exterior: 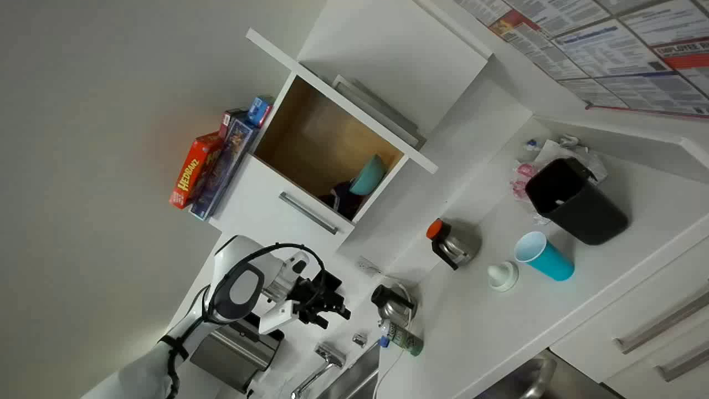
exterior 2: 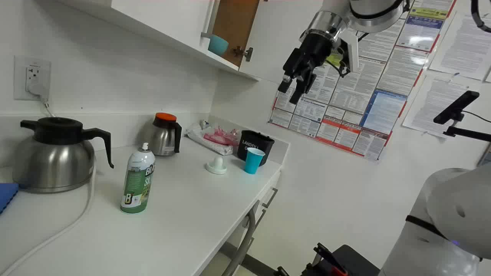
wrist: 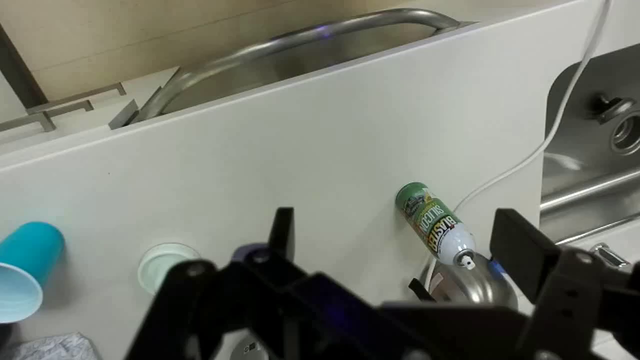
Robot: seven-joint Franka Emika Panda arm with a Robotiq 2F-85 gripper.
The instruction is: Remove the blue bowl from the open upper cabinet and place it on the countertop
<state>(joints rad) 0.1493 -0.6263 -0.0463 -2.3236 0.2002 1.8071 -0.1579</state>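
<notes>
Exterior view: blue bowl [exterior 2: 218, 45] partly hidden; upper cabinet [exterior 2: 236, 23] cropped

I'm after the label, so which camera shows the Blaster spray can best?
The wrist view: the Blaster spray can shows its brand name in full. Both exterior views show it, with that name cut short or unreadable.

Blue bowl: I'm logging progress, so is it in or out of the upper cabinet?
In: both exterior views show the blue bowl inside the open upper cabinet; the fingers stand apart, well clear of it.
</notes>
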